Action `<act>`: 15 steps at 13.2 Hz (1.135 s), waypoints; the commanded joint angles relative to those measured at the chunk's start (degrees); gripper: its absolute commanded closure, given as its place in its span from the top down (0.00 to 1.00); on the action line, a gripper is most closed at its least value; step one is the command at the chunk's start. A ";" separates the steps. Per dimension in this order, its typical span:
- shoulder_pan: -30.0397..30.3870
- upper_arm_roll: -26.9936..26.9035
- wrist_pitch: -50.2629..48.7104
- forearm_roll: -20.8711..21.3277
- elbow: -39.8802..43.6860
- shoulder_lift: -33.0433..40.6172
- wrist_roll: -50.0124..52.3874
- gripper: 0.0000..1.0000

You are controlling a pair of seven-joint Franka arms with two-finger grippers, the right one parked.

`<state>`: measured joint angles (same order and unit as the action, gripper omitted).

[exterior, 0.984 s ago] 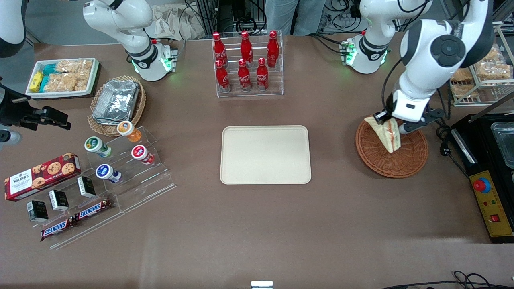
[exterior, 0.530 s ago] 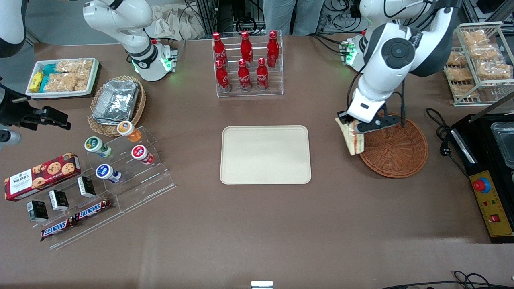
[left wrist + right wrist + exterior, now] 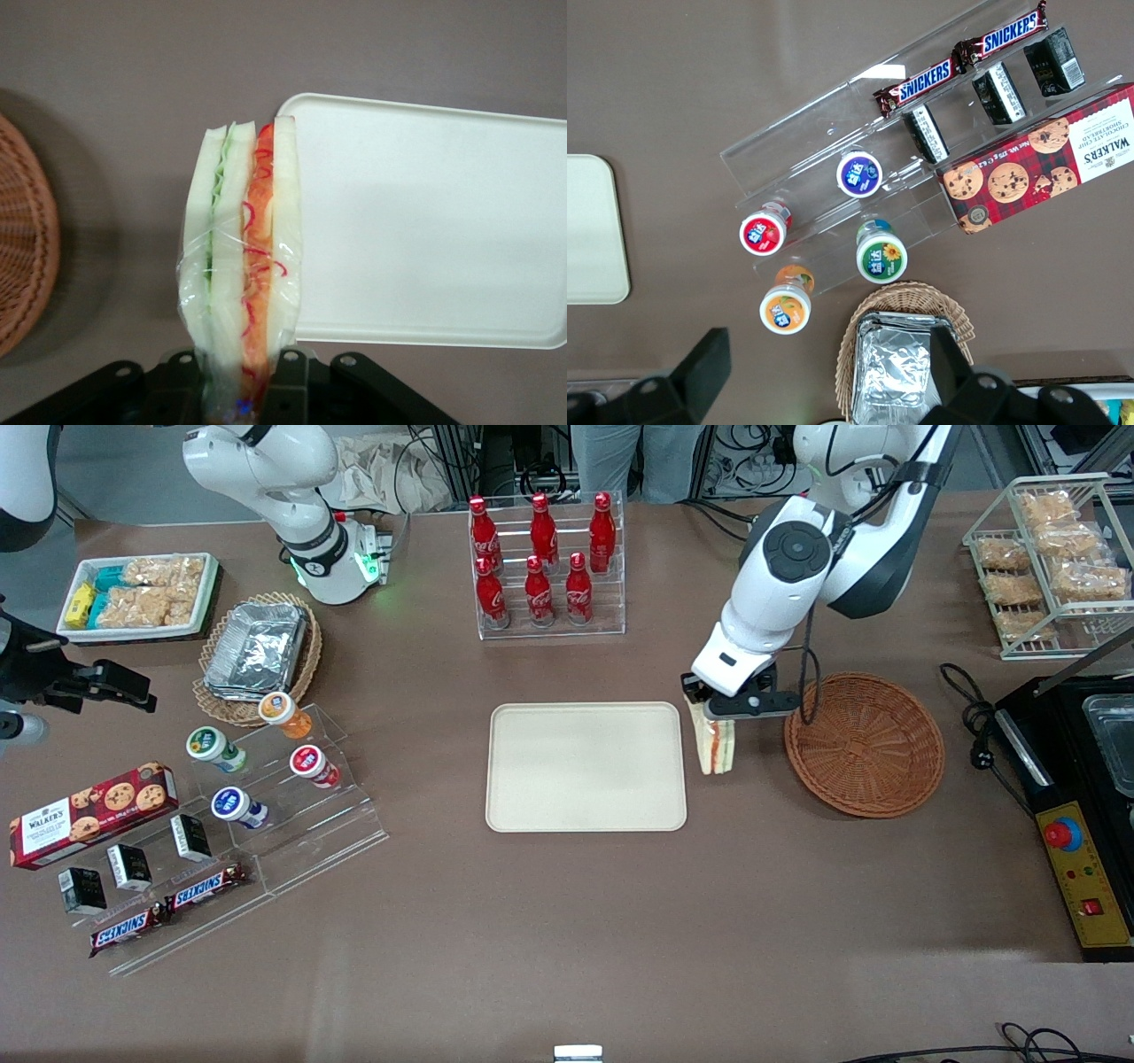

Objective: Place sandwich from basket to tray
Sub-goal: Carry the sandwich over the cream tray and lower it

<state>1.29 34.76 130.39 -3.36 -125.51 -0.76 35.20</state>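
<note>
The gripper (image 3: 711, 710) is clamped on the sandwich (image 3: 714, 742), which hangs between the basket (image 3: 864, 744) at its three o'clock and the tray (image 3: 586, 766) at nine. Released now, it would likely land on the rim or the bare table (image 3: 567, 921).

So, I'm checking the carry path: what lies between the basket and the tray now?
In the front view, the sandwich, held by the gripper, hangs over bare table between the basket and the tray, at the tray's edge.
</note>
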 commanded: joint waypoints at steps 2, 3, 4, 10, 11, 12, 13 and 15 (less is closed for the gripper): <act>0.29 2.76 3.90 4.57 1.40 -6.07 0.21 0.00; 0.20 3.29 4.43 6.24 1.49 -7.48 1.18 0.00; 0.20 3.38 4.95 8.35 1.58 -8.80 2.58 0.00; 0.11 4.35 6.81 17.84 5.00 -17.50 9.87 0.00; -0.15 4.35 6.81 20.30 5.36 -18.91 11.71 0.00; -2.07 4.00 6.81 22.41 6.14 -20.40 13.21 0.00; -2.61 3.82 6.81 23.56 6.93 -21.72 14.27 0.00; -2.79 3.82 6.81 24.36 7.73 -23.49 14.63 0.00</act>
<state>-0.89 38.52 137.36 19.01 -120.22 -21.68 47.76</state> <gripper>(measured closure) 0.789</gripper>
